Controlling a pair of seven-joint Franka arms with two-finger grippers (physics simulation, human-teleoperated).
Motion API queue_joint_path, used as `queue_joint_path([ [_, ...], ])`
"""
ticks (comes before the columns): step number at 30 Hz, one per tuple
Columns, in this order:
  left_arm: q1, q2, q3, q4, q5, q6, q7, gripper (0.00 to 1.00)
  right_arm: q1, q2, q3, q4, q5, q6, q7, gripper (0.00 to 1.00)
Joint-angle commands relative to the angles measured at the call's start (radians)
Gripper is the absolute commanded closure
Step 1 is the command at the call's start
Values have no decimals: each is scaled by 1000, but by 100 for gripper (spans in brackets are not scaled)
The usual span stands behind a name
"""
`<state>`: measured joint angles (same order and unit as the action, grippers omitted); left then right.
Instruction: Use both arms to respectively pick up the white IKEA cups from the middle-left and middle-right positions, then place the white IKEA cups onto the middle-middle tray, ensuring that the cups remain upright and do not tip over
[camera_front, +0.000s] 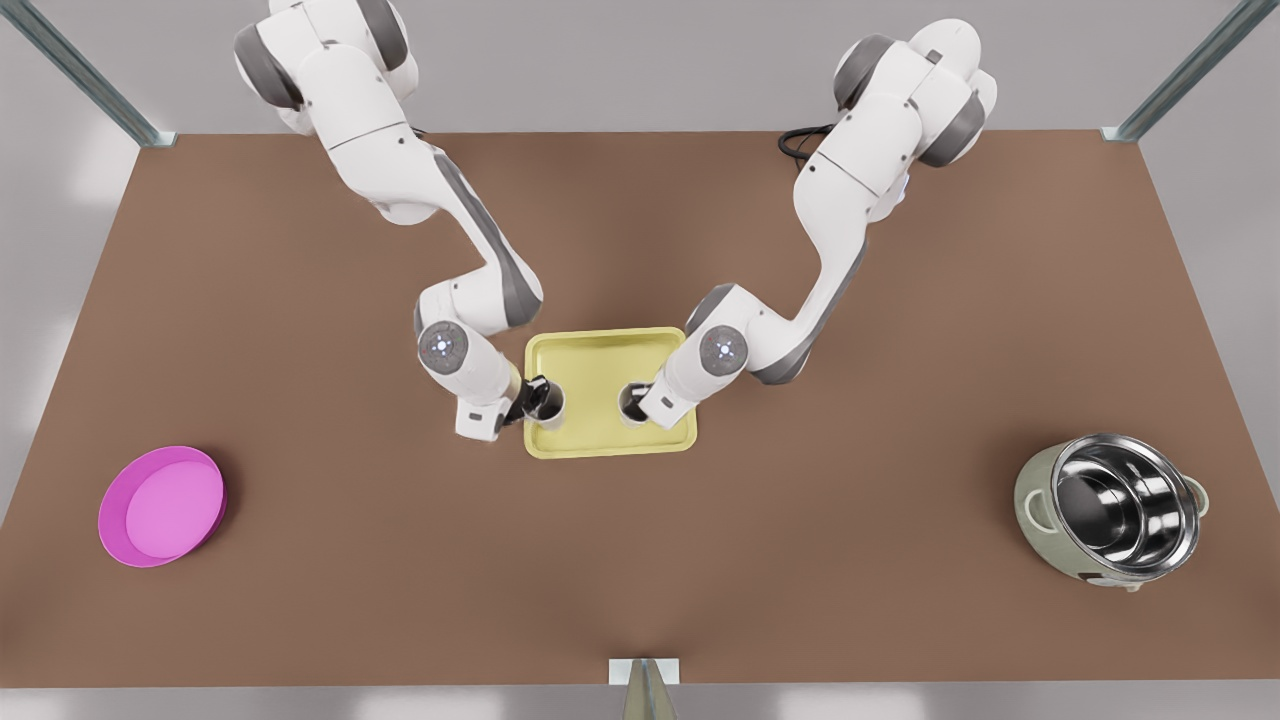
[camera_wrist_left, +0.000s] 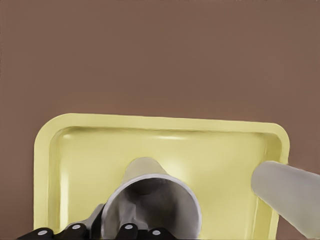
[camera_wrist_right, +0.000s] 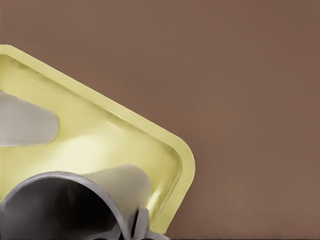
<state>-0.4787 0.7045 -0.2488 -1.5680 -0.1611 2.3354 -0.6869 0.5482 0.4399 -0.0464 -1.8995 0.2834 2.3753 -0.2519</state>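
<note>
The pale yellow tray (camera_front: 610, 350) lies mid-table. My left gripper (camera_front: 645, 401), on the arm at the front view's right, is shut on the rim of one white cup (camera_front: 628, 410), which stands upright inside the tray. In the left wrist view this cup (camera_wrist_left: 150, 200) sits over the tray floor (camera_wrist_left: 90, 165), with the other cup (camera_wrist_left: 287, 195) beside it. My right gripper (camera_front: 535, 398), at the front view's left, is shut on the second cup (camera_front: 553, 406), upright by the tray's short rim. The right wrist view has that cup (camera_wrist_right: 60, 210) close to a tray corner (camera_wrist_right: 185, 160).
A round magenta dish (camera_front: 162, 505) sits near the table's front at the front view's left. A steel-lined pot (camera_front: 1110, 510) stands at the front view's right. Metal frame posts rise at the back corners, and a black cable (camera_front: 800, 142) lies behind the tray.
</note>
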Motion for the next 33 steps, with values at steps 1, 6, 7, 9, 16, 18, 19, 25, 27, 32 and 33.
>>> queue_joint_path([
  [1,0,4,-1,0,12,25,-284,47,24,-12,0,-44,-4,139,5,79],
  [6,8,4,0,0,25,25,-284,6,56,39,0,-47,7,194,7,79],
  [7,9,4,0,0,25,24,-284,0,55,45,0,-43,7,196,7,79],
  [9,8,-26,-1,2,22,-39,-326,0,55,56,0,-39,7,205,5,79],
  [16,423,-241,5,408,250,-1131,292,0,44,53,0,-35,7,191,7,0],
  [18,502,-270,10,422,324,-1121,516,0,44,45,-1,-35,7,186,5,0],
  [19,489,-436,54,206,331,-977,716,0,38,31,-3,-35,7,165,0,0],
  [25,460,-453,54,214,275,-1010,711,0,-91,-156,-35,144,-6,-430,5,0],
  [27,468,-448,54,210,272,-1010,682,0,-169,-104,-86,186,-180,-652,304,0],
  [32,466,-442,52,210,258,-1009,687,0,-286,3,-129,623,-365,-870,296,0],
  [33,459,-442,52,210,258,-1010,684,0,-353,-29,-77,648,-352,-936,299,0],
])
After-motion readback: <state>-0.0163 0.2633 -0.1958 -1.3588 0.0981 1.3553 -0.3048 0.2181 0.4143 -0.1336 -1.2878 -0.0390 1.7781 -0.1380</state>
